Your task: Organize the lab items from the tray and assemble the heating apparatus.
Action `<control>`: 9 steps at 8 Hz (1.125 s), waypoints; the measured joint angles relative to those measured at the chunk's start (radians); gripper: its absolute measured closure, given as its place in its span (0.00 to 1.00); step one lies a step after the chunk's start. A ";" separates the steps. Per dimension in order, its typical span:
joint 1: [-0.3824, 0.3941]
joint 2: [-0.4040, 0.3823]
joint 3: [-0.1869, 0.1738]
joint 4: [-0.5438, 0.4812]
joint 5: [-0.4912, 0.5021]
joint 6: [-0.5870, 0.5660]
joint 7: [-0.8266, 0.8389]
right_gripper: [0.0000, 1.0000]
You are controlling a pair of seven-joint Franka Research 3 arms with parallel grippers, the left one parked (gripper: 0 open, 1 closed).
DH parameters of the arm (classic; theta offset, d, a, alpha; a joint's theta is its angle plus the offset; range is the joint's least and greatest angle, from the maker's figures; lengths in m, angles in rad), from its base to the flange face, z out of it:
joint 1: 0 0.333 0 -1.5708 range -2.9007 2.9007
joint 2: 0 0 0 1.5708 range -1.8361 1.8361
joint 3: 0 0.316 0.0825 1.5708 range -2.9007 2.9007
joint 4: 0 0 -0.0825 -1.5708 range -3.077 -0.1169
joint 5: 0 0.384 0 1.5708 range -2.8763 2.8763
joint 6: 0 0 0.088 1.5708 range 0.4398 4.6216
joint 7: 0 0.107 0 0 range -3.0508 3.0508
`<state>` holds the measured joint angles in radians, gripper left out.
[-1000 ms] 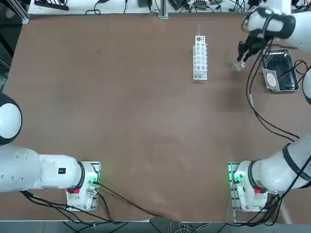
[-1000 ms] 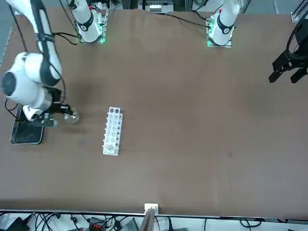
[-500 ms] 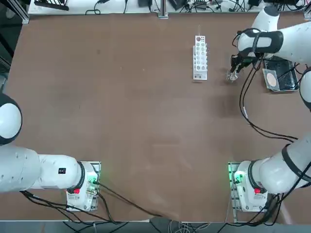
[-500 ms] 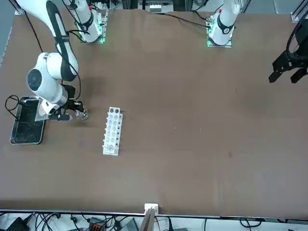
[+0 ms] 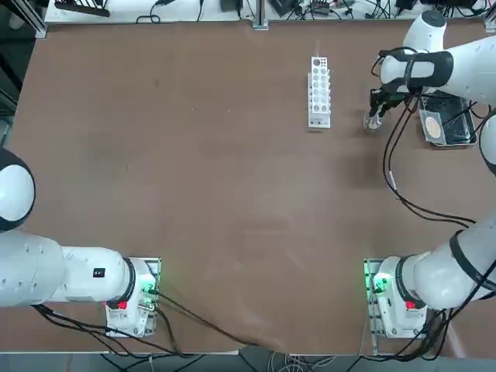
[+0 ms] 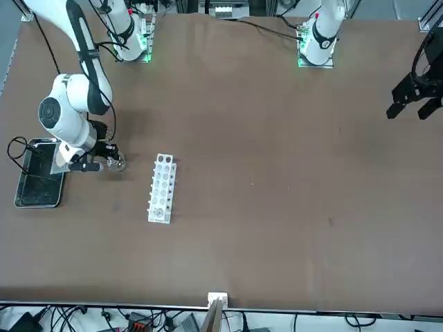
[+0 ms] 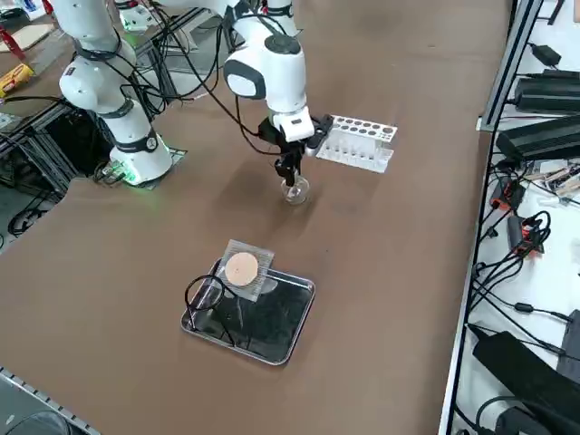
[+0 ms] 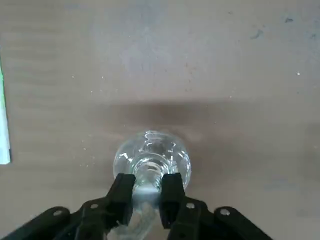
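White rack (image 5: 319, 91) stands left of the right gripper (image 5: 375, 114), whose fingers pinch the neck of the clear burner (image 8: 152, 159) at the brown table (image 5: 232, 170). Farther right, the metal tray (image 7: 263, 326) holds the mesh square (image 7: 243, 269) and the wire tripod (image 7: 205, 294).

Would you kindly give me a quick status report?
Right gripper shut on burner, low over table between rack and tray. Mesh and tripod at tray. Nothing blocking.

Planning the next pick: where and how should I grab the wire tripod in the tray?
Probably by the ring, coming straight down. The tripod lies tipped at the tray's corner beside the mesh, ring raised over the rim, thin legs flat inside. First the right end effector must release the burner.
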<state>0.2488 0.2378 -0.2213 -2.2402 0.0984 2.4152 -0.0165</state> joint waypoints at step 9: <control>-0.091 -0.099 -0.035 0.202 -0.011 -0.303 -0.006 0.00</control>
<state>0.1575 0.1388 -0.2563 -2.0385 0.0875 2.1126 -0.0227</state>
